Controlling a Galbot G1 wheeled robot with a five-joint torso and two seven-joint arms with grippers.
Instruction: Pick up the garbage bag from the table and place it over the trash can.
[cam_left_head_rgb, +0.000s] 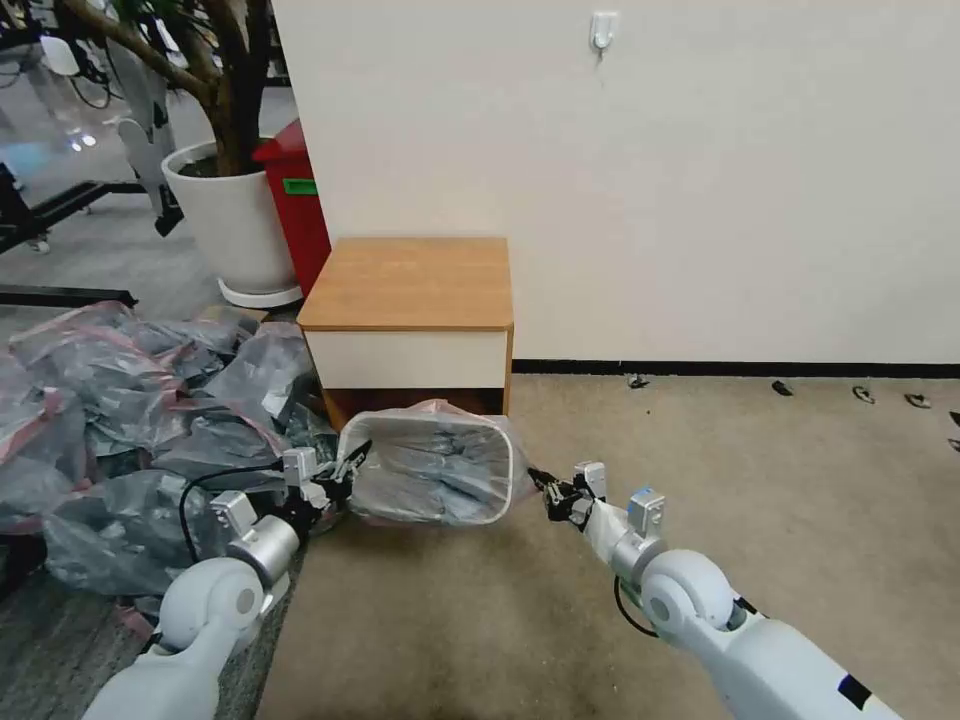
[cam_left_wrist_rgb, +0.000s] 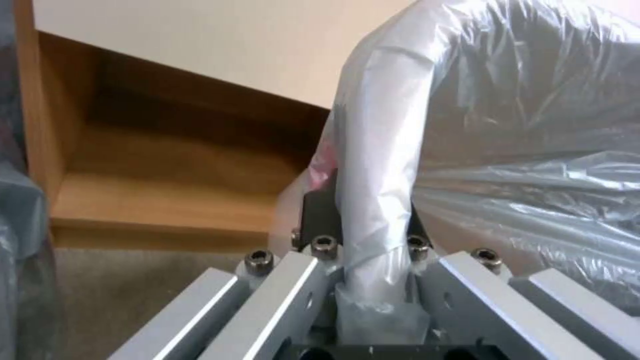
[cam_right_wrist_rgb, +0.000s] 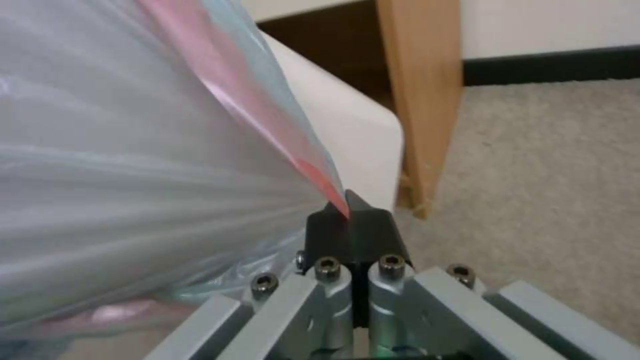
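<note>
Two grippers: we hold the garbage bag (cam_left_head_rgb: 430, 470) from both sides, low in the centre of the head view, draped over the trash can (cam_left_head_rgb: 505, 490).
Left gripper (cam_left_head_rgb: 352, 462): its fingers straddle the can's bag-covered rim, pinching film against it in the left wrist view.
Right gripper (cam_left_head_rgb: 545, 485): pressed together on the bag's pink-red band (cam_right_wrist_rgb: 267, 130), beside the can's cream corner (cam_right_wrist_rgb: 353, 130).
Doing it well: we judge both sides should go down evenly, keeping the film taut without tearing.
Edges: the table (cam_left_head_rgb: 410, 285) stands just behind the can, its shelf close to the far rim.
Open room: bare carpet (cam_left_head_rgb: 750, 470) at centre right; a heap of grey bags (cam_left_head_rgb: 120, 420) crowds the left.
</note>
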